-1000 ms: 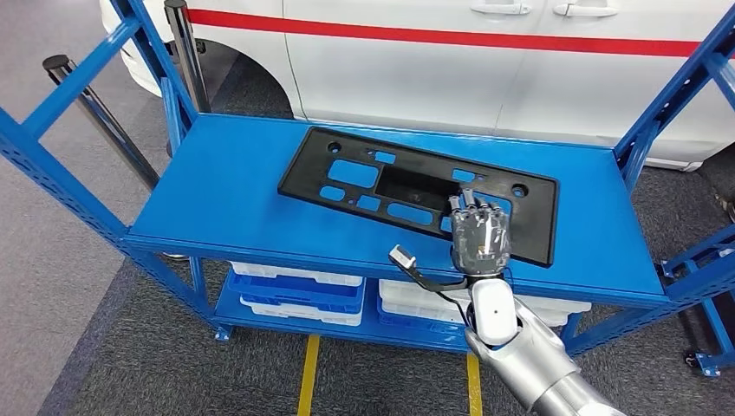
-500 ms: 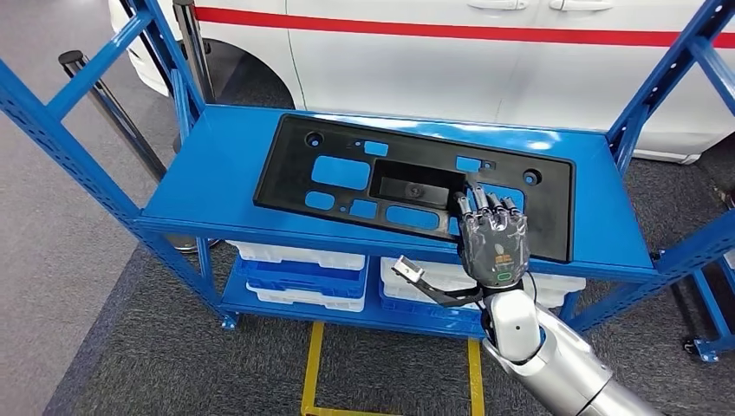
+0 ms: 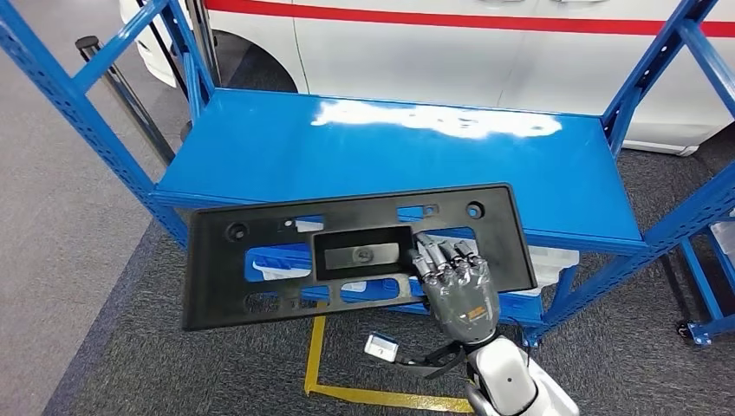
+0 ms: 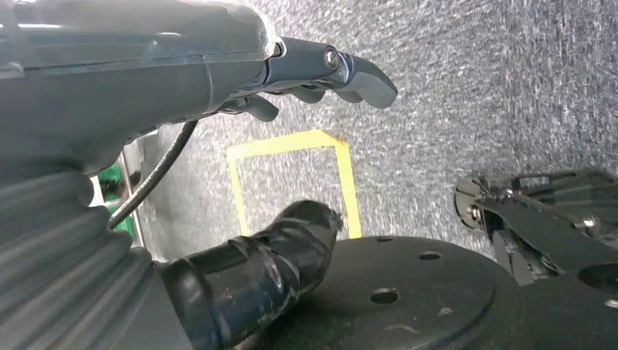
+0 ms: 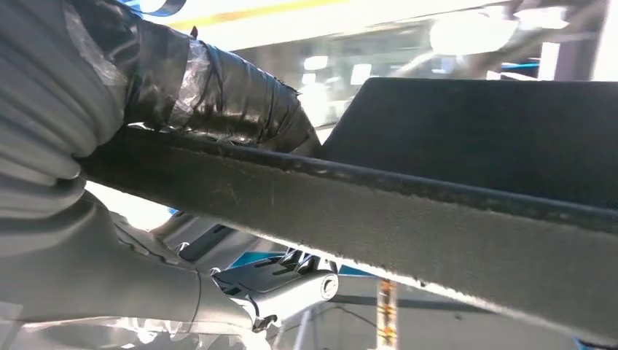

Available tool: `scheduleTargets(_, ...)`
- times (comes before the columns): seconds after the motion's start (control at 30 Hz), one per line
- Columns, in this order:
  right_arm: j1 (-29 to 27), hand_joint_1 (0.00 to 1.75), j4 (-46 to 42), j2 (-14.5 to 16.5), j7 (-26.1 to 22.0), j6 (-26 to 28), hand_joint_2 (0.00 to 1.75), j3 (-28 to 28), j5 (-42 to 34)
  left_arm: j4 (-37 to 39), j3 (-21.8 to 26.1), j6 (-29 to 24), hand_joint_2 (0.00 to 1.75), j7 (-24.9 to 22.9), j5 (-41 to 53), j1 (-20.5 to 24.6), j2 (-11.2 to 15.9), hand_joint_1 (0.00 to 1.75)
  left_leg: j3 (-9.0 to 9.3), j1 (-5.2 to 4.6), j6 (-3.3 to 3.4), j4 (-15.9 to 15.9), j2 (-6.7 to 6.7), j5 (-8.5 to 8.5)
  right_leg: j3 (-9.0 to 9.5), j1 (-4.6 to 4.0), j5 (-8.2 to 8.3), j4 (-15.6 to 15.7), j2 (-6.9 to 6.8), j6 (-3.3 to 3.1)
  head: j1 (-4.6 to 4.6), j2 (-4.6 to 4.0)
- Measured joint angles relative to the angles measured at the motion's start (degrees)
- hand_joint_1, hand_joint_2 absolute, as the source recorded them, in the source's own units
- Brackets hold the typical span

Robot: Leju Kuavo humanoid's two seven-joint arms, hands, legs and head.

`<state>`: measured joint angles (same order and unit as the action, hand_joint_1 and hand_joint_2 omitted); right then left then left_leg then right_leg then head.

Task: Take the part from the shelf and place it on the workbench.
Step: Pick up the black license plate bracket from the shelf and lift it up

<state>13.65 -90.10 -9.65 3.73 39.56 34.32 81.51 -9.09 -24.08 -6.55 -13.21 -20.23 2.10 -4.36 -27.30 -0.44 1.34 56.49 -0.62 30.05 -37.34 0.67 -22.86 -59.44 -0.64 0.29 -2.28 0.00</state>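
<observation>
Grey carpet with yellow floor tape [image 3: 392, 399] runs under a blue shelf [image 3: 260, 156], and a white car [image 3: 451, 43] with a red stripe stands just behind that shelf. You have the part [image 3: 260, 277], a long black panel with cut-outs, off the shelf: it hangs in front of the shelf's near edge, roughly level, with carpet and the lower bins [image 3: 555, 260] showing through its openings. Your right hand [image 3: 458, 286] grips it near its right end, dark fingers [image 3: 442, 258] lying over the top face; in the right wrist view the thumb [image 5: 218, 80] presses on one side of the panel's edge and the fingers wrap the other, so the hold looks like a firm pinch. Your left hand [image 4: 321, 69] hangs beside you over the carpet, fingers loosely curled and holding nothing.

By my reading the pick is done, and the carry and the set-down remain. I can't see a workbench from here, so you likely need to turn away from the shelf. Mind the long, unsupported left end as you swing it.
</observation>
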Motion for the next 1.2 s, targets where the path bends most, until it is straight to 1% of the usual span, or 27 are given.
scheduleTargets(0.03,-1.4,1.68,-0.1,1.8,-4.1,0.0,1.75,-1.9,-3.2,0.0,-0.1,-0.1,1.75,0.1,-0.1,0.0,0.0,0.0,-0.28,0.12,0.47,-0.3,0.07,-0.64,-0.2,0.02,-0.72,-0.3,0.09,0.31,-0.02,0.0)
scheduleTargets(0.07,-2.7,1.68,-0.1,3.5,-7.8,0.0,1.75,-3.8,-7.1,0.0,-0.1,-0.3,1.75,0.2,-0.3,0.1,-0.1,0.0,-0.7,0.26,0.97,-0.6,0.16,-1.35,-0.59,0.02,-2.48,-1.5,0.18,0.55,-0.03,0.0)
scheduleTargets(0.17,-5.2,1.68,0.4,6.5,-14.3,0.0,1.75,-7.8,-18.1,0.0,-0.2,-0.8,1.75,0.5,-0.8,0.1,-0.1,0.0,-2.93,0.27,1.7,-0.4,0.34,-3.24,-2.82,0.1,-10.72,-10.5,0.36,1.0,-0.06,0.0)
scheduleTargets(0.2,-5.8,1.68,0.6,7.0,-15.0,-0.1,1.75,-8.3,-20.5,0.0,-0.2,-1.0,1.75,0.6,-0.9,0.0,-0.1,0.0,-3.88,0.2,1.67,-0.2,0.42,-3.78,-3.25,0.11,-11.77,-13.7,0.37,1.11,-0.06,0.0)
scheduleTargets(0.23,-6.3,1.68,0.7,7.3,-15.6,-0.1,1.75,-8.5,-22.9,0.0,-0.2,-1.2,1.75,0.7,-1.0,0.0,-0.1,0.0,-4.89,0.16,1.61,0.2,0.52,-4.28,-2.98,0.1,-11.31,-15.5,0.37,1.15,-0.05,0.0)
scheduleTargets(0.27,-6.8,1.68,0.7,7.5,-16.2,-0.2,1.75,-8.6,-25.1,0.0,-0.2,-1.3,1.75,0.8,-1.1,0.0,-0.1,0.0,-5.9,0.13,1.51,0.6,0.61,-4.72,-1.84,0.1,-9.81,-15.5,0.37,1.12,-0.05,0.0)
scheduleTargets(0.33,-7.6,1.68,0.7,8.0,-17.5,-0.5,1.75,-8.6,-28.8,0.0,-0.2,-1.6,1.75,1.1,-1.3,0.1,-0.2,0.0,-7.66,0.11,1.19,1.5,0.73,-5.46,3.18,0.09,-7.22,-10.2,0.38,0.82,-0.04,0.0)
scheduleTargets(0.4,-7.9,1.68,0.6,8.4,-18.8,-1.2,1.75,-8.6,-31.9,0.0,-0.2,-1.7,1.75,1.4,-1.5,0.1,-0.2,0.0,-8.69,-0.04,0.72,2.3,0.74,-6.1,8.59,-0.17,-8.17,-2.6,0.44,0.28,-0.01,0.0)
scheduleTargets(0.47,-8.3,1.68,0.3,8.7,-20.2,-2.2,1.75,-8.6,-35.0,0.0,-0.2,-2.0,1.75,1.8,-1.8,0.1,-0.3,0.0,-9.06,-0.12,0.12,2.4,0.74,-6.97,10.37,-0.53,-9.21,0.9,0.5,-0.35,0.0,0.0)
scheduleTargets(0.53,-8.4,1.68,0.3,9.3,-21.4,-4.9,1.75,-8.5,-38.4,0.0,-0.1,-2.1,1.75,3.4,-2.7,0.0,-0.4,0.0,-9.43,-0.09,-0.55,2.5,0.59,-6.94,9.48,-0.26,-8.2,1.2,0.33,-1.3,-0.05,0.0)
scheduleTargets(0.57,-8.1,1.68,0.6,9.9,-22.0,-7.1,1.75,-8.2,-40.3,0.0,-0.1,-2.2,1.75,4.4,-3.4,-0.1,-0.6,0.0,-9.87,-0.08,-0.85,3.4,0.47,-5.47,8.84,-0.1,-7.5,1.3,0.25,-1.85,-0.06,0.0)
scheduleTargets(0.6,-7.6,1.68,1.0,10.7,-22.5,-9.4,1.75,-7.7,-42.3,0.0,0.0,-2.2,1.75,5.3,-3.9,0.0,-0.8,0.0,-10.51,-0.08,-1.13,5.3,0.33,-2.94,8.01,0.07,-6.74,1.4,0.2,-2.31,-0.07,0.0)
scheduleTargets(0.67,-6.0,1.68,2.4,12.5,-23.7,-13.4,1.75,-6.3,-46.1,0.0,0.3,-2.3,1.75,6.4,-4.6,0.4,-1.2,0.0,-11.92,-0.05,-1.59,11.8,0.11,2.98,6.17,-0.05,-5.26,1.2,0.27,-2.71,-0.05,0.0)
scheduleTargets(0.7,-5.3,1.68,3.2,13.4,-24.3,-14.8,1.75,-5.6,-48.1,0.0,0.4,-2.4,1.75,6.6,-4.8,0.6,-1.3,0.0,-12.28,-0.06,-1.78,15.3,0.04,4.45,5.17,-0.11,-4.51,1.1,0.25,-2.7,-0.04,0.0)
scheduleTargets(0.73,-4.7,1.68,3.9,14.2,-24.8,-16.0,1.75,-5.0,-49.9,0.0,0.5,-2.5,1.75,6.8,-5.0,0.7,-1.4,0.0,-12.12,-0.06,-1.91,17.7,-0.01,4.37,4.18,-0.16,-3.82,1.0,0.18,-2.66,-0.05,0.0)
scheduleTargets(0.77,-4.2,1.68,4.5,14.8,-25.2,-17.0,1.75,-4.6,-51.6,0.0,0.6,-2.5,1.75,7.0,-5.2,0.7,-1.5,0.0,-11.2,-0.04,-1.98,18.4,0.0,2.96,3.16,-0.18,-3.19,0.8,0.09,-2.58,-0.04,0.0)
scheduleTargets(0.8,-3.9,1.68,5.0,15.3,-25.5,-17.9,1.75,-4.3,-53.2,0.0,0.7,-2.5,1.75,7.2,-5.2,0.7,-1.7,0.0,-9.43,0.02,-2.01,17.1,0.03,1.03,2.18,-0.17,-2.6,0.5,0.0,-2.46,-0.05,0.0)
scheduleTargets(0.83,-3.7,1.68,5.4,15.7,-25.8,-18.7,1.75,-4.2,-54.6,0.0,0.8,-2.4,1.75,7.4,-5.3,0.8,-1.9,0.0,-6.69,0.11,-1.99,13.9,0.04,-0.38,1.3,-0.18,-2.06,0.2,-0.05,-2.3,-0.04,0.0)
scheduleTargets(0.87,-3.5,1.68,5.7,16.0,-26.0,-19.6,1.75,-4.1,-56.1,0.0,1.0,-2.3,1.75,7.7,-5.2,0.8,-2.1,0.0,-3.39,0.13,-1.89,9.3,0.03,-0.66,0.57,-0.25,-1.56,-0.1,-0.05,-2.09,-0.03,0.0)
scheduleTargets(0.9,-3.5,1.68,5.8,16.3,-26.3,-20.2,1.75,-4.0,-57.2,0.0,1.1,-2.1,1.75,8.1,-5.1,0.8,-2.3,0.0,-0.44,0.12,-1.66,4.9,-0.04,-0.02,0.06,-0.33,-1.07,-0.3,-0.05,-1.84,-0.05,0.0)
scheduleTargets(0.93,-3.5,1.68,5.9,16.4,-26.6,-20.6,1.75,-4.0,-58.1,0.0,1.2,-1.9,1.75,8.4,-5.0,0.7,-2.4,0.0,1.55,0.07,-1.39,1.6,-0.1,0.84,-0.27,-0.41,-0.55,-0.4,-0.06,-1.58,-0.06,0.0)
scheduleTargets(0.97,-3.5,1.68,6.0,16.5,-26.9,-20.9,1.75,-4.0,-58.7,0.0,1.2,-1.7,1.75,8.7,-4.8,0.7,-2.4,0.0,2.41,-0.04,-1.08,-0.2,-0.14,1.46,-0.45,-0.44,0.0,-0.4,-0.07,-1.32,-0.07,0.0)
scheduleTargets(1.03,-3.9,1.68,6.1,16.5,-27.3,-21.4,1.75,-4.0,-59.4,0.0,1.3,-1.4,1.75,9.4,-4.4,0.4,-2.6,0.0,1.77,0.04,-0.28,-0.6,0.11,0.77,-0.75,-0.47,0.53,-0.3,0.12,-0.67,-0.1,0.0)
scheduleTargets(1.07,-4.1,1.68,6.1,16.5,-27.5,-21.7,1.75,-4.0,-59.8,0.0,1.3,-1.3,1.75,9.7,-4.3,0.4,-2.7,0.0,1.24,0.14,0.25,-0.7,0.3,0.12,-1.1,-0.43,-0.58,-1.0,0.28,-0.35,-0.12,0.0)
scheduleTargets(1.1,-4.3,1.68,6.2,16.5,-27.8,-22.1,1.75,-4.0,-60.2,0.0,1.3,-1.2,1.75,10.0,-4.2,0.3,-2.8,0.0,0.62,0.24,0.77,-0.8,0.52,-0.62,-1.62,-0.4,-2.79,-2.6,0.42,-0.06,-0.13,0.0)
scheduleTargets(1.17,-4.6,1.68,6.2,16.5,-28.3,-22.9,1.75,-4.0,-61.0,0.0,1.3,-1.2,1.75,10.5,-4.1,0.3,-2.9,0.0,-0.99,0.18,1.42,-0.6,0.71,-1.92,-3.01,-0.19,-8.8,-8.7,0.51,0.23,-0.14,0.0)
scheduleTargets(1.2,-4.7,1.68,6.3,16.5,-28.5,-23.4,1.75,-4.0,-61.4,0.0,1.3,-1.2,1.75,10.7,-4.1,0.4,-2.9,0.0,-1.95,0.1,1.5,-0.3,0.75,-2.54,-3.58,-0.14,-10.64,-12.3,0.51,0.3,-0.13,0.0)
